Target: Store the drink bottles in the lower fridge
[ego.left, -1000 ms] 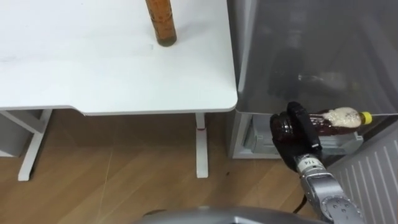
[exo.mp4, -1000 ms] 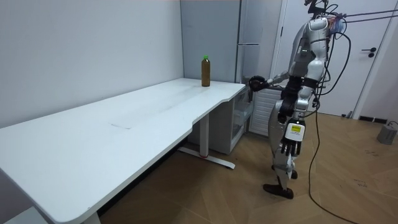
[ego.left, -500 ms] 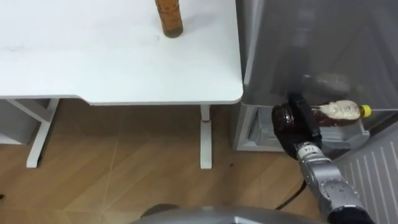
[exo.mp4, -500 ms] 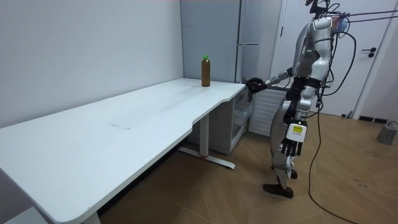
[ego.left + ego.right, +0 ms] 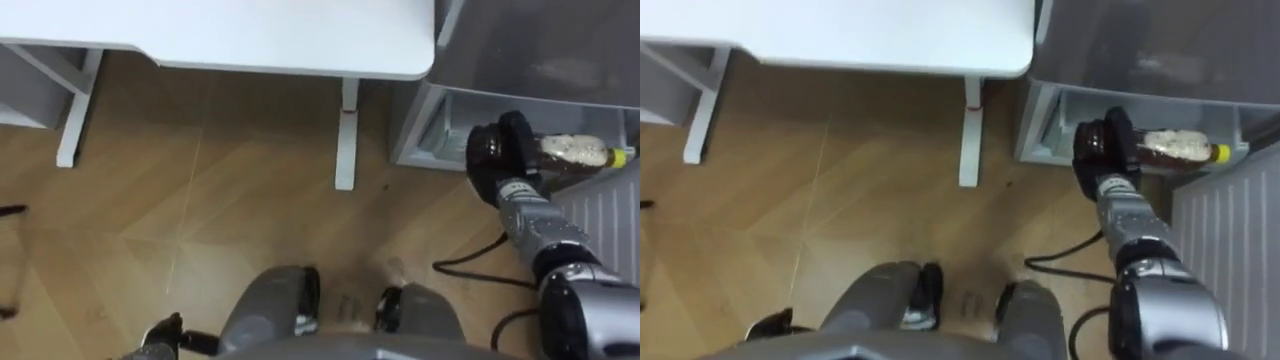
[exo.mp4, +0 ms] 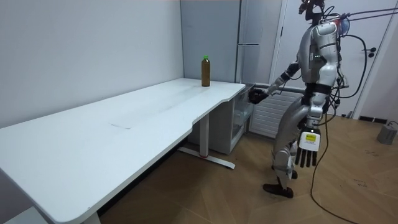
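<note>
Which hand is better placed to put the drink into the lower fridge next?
Right: the right hand grips the bottle at the open lower fridge; the left hand hangs open at the robot's side.

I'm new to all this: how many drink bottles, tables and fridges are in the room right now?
Drink bottles: 2, the green-capped bottle on the table and the yellow-capped bottle in the right hand
Tables: 1
Fridges: 1, the fridge
Total: 4
</note>
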Motion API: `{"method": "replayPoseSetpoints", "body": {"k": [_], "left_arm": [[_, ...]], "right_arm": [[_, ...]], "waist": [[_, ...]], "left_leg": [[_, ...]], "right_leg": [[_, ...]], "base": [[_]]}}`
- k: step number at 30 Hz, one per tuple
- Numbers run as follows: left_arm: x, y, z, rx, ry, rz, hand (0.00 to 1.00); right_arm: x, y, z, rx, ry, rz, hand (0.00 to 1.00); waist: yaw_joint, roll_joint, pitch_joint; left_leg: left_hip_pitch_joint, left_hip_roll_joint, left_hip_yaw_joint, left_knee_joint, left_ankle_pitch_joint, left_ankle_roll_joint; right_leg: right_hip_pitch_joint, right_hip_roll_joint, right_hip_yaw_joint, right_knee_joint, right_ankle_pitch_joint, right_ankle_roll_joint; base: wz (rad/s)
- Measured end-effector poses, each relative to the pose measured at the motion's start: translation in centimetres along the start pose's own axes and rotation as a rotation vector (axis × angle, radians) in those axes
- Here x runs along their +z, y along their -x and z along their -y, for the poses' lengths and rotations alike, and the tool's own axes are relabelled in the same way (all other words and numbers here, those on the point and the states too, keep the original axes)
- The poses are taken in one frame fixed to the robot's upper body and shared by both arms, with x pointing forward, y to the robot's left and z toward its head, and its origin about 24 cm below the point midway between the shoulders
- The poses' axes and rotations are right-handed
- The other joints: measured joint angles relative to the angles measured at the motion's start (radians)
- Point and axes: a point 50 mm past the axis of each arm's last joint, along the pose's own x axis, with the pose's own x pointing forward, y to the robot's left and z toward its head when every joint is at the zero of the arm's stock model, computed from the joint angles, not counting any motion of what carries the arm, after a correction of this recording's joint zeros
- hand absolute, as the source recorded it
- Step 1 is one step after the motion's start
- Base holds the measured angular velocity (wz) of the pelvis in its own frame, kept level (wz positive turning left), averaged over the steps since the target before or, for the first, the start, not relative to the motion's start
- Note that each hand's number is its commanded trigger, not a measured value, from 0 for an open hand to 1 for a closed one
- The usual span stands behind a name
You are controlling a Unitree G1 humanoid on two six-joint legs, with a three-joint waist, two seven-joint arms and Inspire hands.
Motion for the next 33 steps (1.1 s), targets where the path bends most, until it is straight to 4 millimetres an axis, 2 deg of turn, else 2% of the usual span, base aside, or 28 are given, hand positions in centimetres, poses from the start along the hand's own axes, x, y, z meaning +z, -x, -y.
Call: {"method": "replayPoseSetpoints", "body": {"k": [2,3,6,9,12,15,18,21,24,26,28,33], "left_arm": [[0.2,0.0,-0.4,0.01,-0.001,0.009,0.0],[0.5,0.0,-0.7,0.017,-0.003,0.022,0.0],[1.1,-0.1,-1.5,0.033,0.016,0.046,0.0],[1.4,-0.1,-1.5,0.046,-0.013,0.054,0.0],[1.6,0.0,-1.2,0.035,-0.048,0.067,0.0],[1.6,0.0,-1.2,0.036,-0.049,0.068,0.0],[1.8,0.0,-1.7,0.046,-0.051,0.078,0.0],[1.9,0.0,-2.3,0.058,-0.059,0.081,0.0],[2.1,0.1,-2.4,0.058,-0.049,0.096,0.0],[2.2,0.1,-2.4,0.055,-0.034,0.106,0.0],[2.2,0.2,-2.4,0.055,-0.031,0.109,0.0],[2.5,0.3,-3.0,0.076,-0.03,0.129,0.0]], "right_arm": [[0.6,-0.2,-1.1,0.024,-0.001,0.014,1.0],[0.9,-0.4,-2.2,0.049,0.004,0.022,1.0],[2.1,-0.6,-5.0,0.114,0.02,0.044,1.0],[3.1,-0.5,-6.0,0.131,0.04,0.067,1.0],[2.9,-0.6,-7.4,0.158,0.053,0.062,1.0],[2.8,-0.6,-7.9,0.169,0.088,0.06,1.0],[2.6,-0.7,-8.5,0.18,0.131,0.056,1.0],[2.4,-0.7,-11.0,0.225,0.153,0.059,1.0],[2.9,-0.4,-13.5,0.271,0.159,0.076,1.0],[3.2,-0.3,-13.6,0.258,0.178,0.087,1.0],[3.4,-0.2,-14.0,0.246,0.199,0.095,1.0],[3.5,0.1,-15.0,0.244,0.221,0.101,1.0]], "waist": [[0.011,-0.002,0.0019],[0.019,-0.01,0.0063],[0.021,-0.015,0.0092],[0.029,-0.017,0.0098],[0.026,-0.018,0.0102],[0.026,-0.022,0.0095],[0.023,-0.026,0.0088],[0.004,-0.028,0.0083],[-0.004,-0.029,0.0081],[-0.004,-0.031,0.0085],[-0.005,-0.037,0.0072],[-0.006,-0.039,0.0074]], "left_leg": [[-0.036,0.0,0.008,0.015,0.0,0.0],[-0.063,0.001,0.015,0.026,0.0,0.0],[-0.141,0.001,0.012,0.064,-0.001,0.0],[-0.191,0.007,0.003,0.111,-0.016,-0.001],[-0.254,0.017,0.005,0.173,-0.042,0.0],[-0.3,0.024,0.006,0.237,-0.068,0.0],[-0.343,0.021,0.007,0.306,-0.095,0.0],[-0.393,0.017,0.008,0.355,-0.105,0.0],[-0.423,0.022,0.008,0.389,-0.109,0.002],[-0.437,0.025,0.008,0.407,-0.114,0.002],[-0.45,0.031,0.011,0.427,-0.117,0.005],[-0.479,0.037,0.014,0.453,-0.12,0.007]], "right_leg": [[-0.041,-0.002,0.005,0.02,-0.001,-0.003],[-0.074,-0.002,0.015,0.038,-0.003,-0.005],[-0.144,-0.009,0.002,0.072,-0.009,-0.015],[-0.183,-0.007,-0.003,0.105,-0.02,-0.018],[-0.241,-0.006,0.001,0.158,-0.039,-0.021],[-0.286,-0.005,0.011,0.216,-0.063,-0.022],[-0.33,-0.021,0.015,0.292,-0.099,-0.025],[-0.382,-0.041,0.012,0.354,-0.118,-0.036],[-0.407,-0.044,0.014,0.387,-0.126,-0.039],[-0.418,-0.044,0.013,0.403,-0.133,-0.04],[-0.433,-0.057,0.013,0.426,-0.139,-0.044],[-0.463,-0.059,0.014,0.449,-0.139,-0.046]], "base": [[-0.06],[-0.05],[0.07],[0.07],[-0.02],[0.0],[0.05],[0.09],[0.07],[0.04],[0.0],[-0.01]]}}
